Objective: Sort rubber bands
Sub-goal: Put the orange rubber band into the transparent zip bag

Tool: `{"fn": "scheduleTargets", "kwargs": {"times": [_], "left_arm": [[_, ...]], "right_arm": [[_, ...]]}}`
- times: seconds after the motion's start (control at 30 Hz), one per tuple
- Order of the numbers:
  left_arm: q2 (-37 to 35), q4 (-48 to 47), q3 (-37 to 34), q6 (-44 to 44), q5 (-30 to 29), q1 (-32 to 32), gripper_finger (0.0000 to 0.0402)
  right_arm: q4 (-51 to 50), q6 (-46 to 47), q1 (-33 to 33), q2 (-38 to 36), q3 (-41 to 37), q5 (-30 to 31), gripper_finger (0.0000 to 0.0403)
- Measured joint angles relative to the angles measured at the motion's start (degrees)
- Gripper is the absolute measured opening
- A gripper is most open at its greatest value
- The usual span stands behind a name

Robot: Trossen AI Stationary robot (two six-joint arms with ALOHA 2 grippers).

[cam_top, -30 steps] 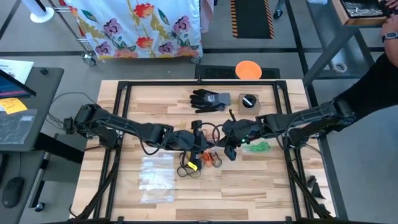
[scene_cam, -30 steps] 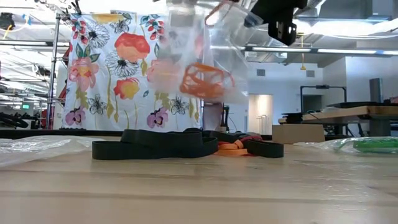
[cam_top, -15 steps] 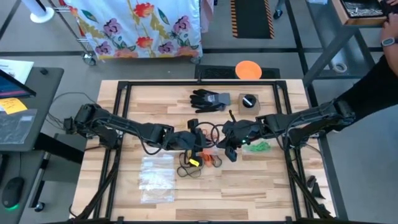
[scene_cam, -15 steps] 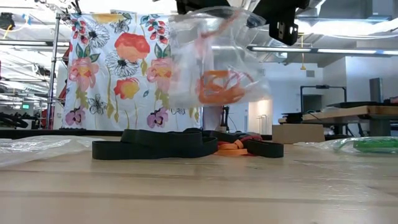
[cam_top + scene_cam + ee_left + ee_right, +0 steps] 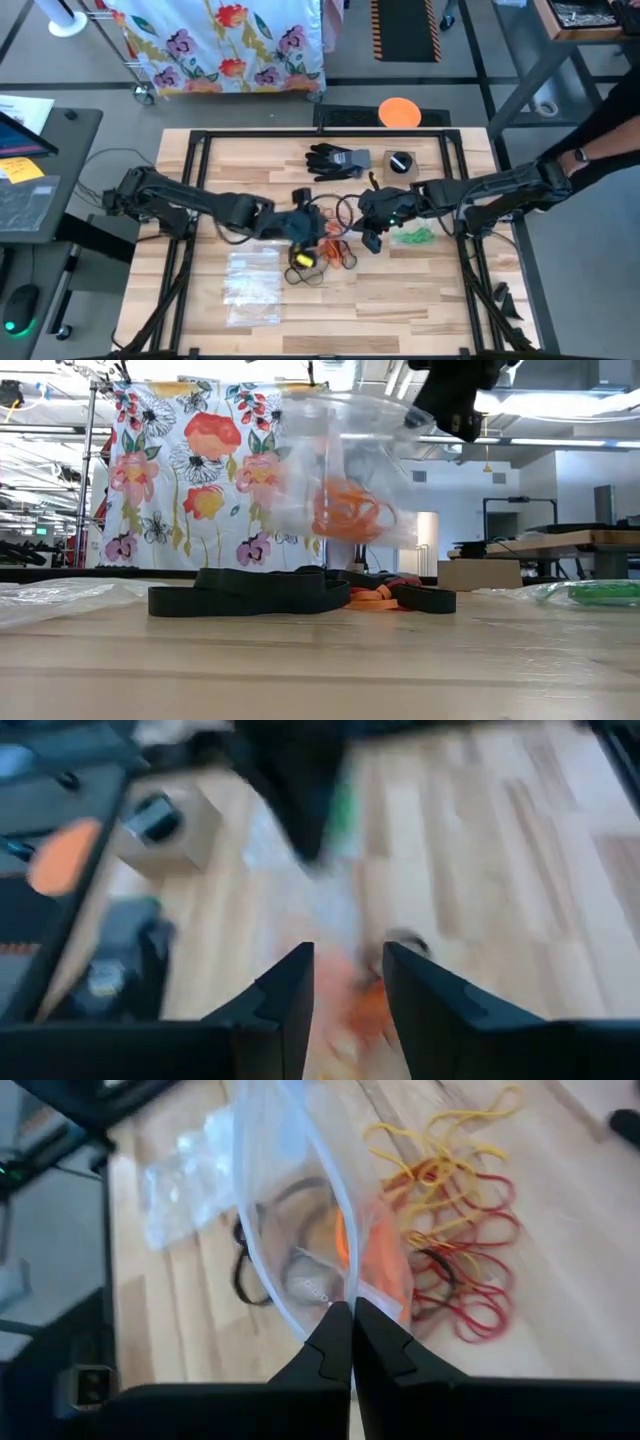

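A clear plastic bag (image 5: 340,460) with orange rubber bands (image 5: 350,512) in its bottom hangs above mid-table. My right gripper (image 5: 350,1330) is shut on its rim, right of the bag in the high view (image 5: 362,225). My left gripper (image 5: 348,985) is open just left of the bag (image 5: 312,228) with nothing between its fingers. Loose yellow (image 5: 440,1150), red (image 5: 470,1280) and black (image 5: 250,592) rubber bands lie in a pile on the table (image 5: 322,256) under the bag. A second bag of green bands (image 5: 412,237) lies to the right. My right gripper pinches the bag's open rim (image 5: 338,1285) between its two fingertips, coming from the table's right side and slanting down. The bag hangs slack below the fingers, clear of the table, with the orange bands bunched at its low end (image 5: 372,1250).
A stack of clear bags (image 5: 252,285) lies near the front left. A black glove (image 5: 337,160) and a small cardboard box (image 5: 400,163) sit toward the far edge. A person's arm (image 5: 600,150) shows beyond the table's right side.
My left gripper has opened, let go of the bag and drawn up and back toward the table's left. The bag, held before by both grippers, now hangs from my right gripper alone and has swung a little, its orange bands settling lower.
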Motion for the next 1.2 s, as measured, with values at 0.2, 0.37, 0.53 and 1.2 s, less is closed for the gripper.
{"fn": "scheduleTargets", "kwargs": {"times": [0.2, 0.37, 0.53, 1.2], "left_arm": [[0.5, 1.7, -6.9, -5.0, 0.0, -4.3, 0.0112], [2.7, 22.6, -18.0, -4.4, 4.7, -4.6, 0.0111], [9.6, 40.2, -22.3, -4.1, 13.2, -2.7, 0.0111], [28.7, 27.8, -11.8, -8.8, 15.1, 2.6, 0.0092]], "right_arm": [[-7.1, -1.9, 2.7, -7.7, 0.0, 11.5, 0.0000], [-8.9, -1.2, 4.8, -13.8, -0.5, 16.7, 0.0000], [-9.0, 0.4, 4.9, -16.2, -3.1, 16.6, 0.0000], [-8.7, 0.3, 4.7, -15.1, -3.7, 15.9, 0.0000]]}}
